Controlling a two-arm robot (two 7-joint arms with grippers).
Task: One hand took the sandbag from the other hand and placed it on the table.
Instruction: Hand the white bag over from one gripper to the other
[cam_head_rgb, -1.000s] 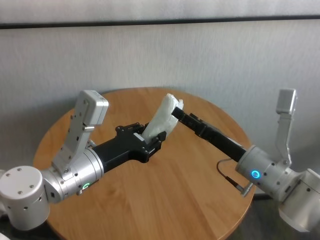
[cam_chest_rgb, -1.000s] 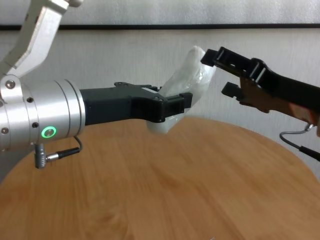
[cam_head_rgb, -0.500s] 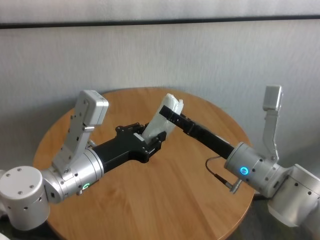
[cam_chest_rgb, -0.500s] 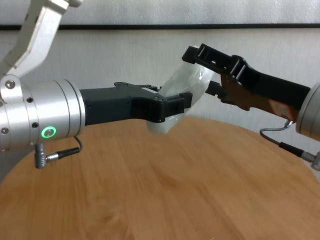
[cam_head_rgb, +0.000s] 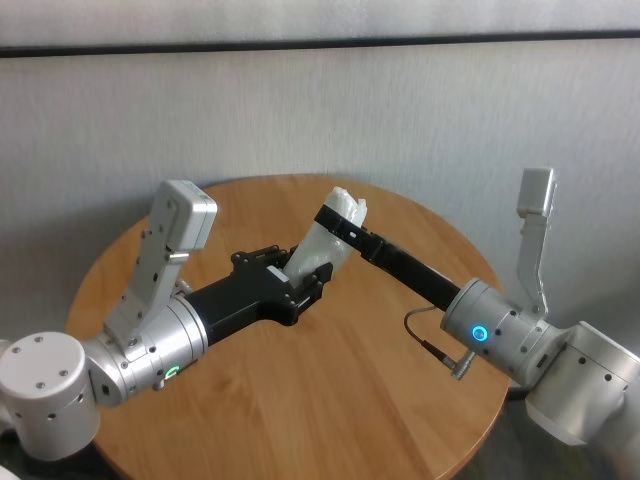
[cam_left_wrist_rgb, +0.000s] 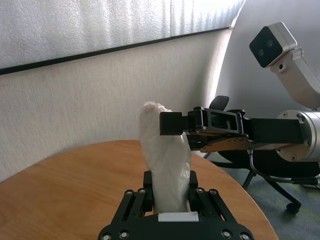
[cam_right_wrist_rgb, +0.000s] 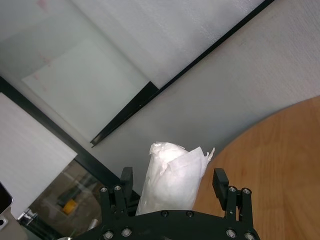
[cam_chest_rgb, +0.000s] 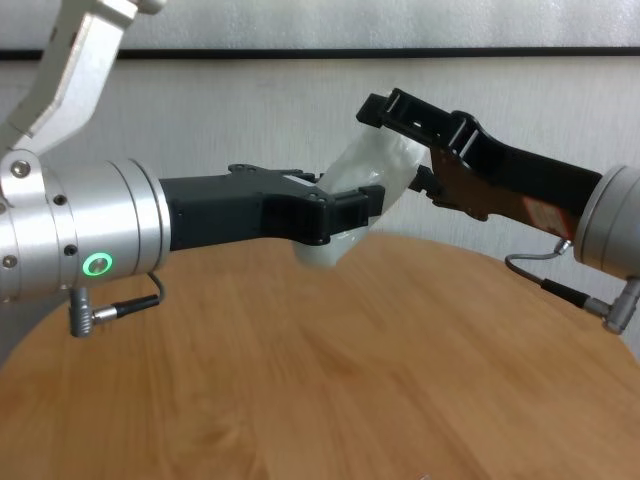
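Left pincer (cam_head_rgb: 300, 285) grips the bag's (cam_head_rgb: 325, 245) lower end above the desk (cam_head_rgb: 330, 400); right pincer (cam_head_rgb: 335, 217) straddles its top, open. Right should clamp firmly before left lets go.

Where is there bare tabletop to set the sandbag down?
Bare wood lies along the table's near edge and under both arms. It is crowded mid-air, where the left gripper holds the sandbag and the open right gripper straddles its top.

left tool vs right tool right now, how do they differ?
The left tool, green ring on its wrist, is shut on the lower end of the sandbag. The right tool, blue ring, straddles the sandbag's upper end with fingers open, a gap showing on each side. Both are black, long-fingered, and held above the table.
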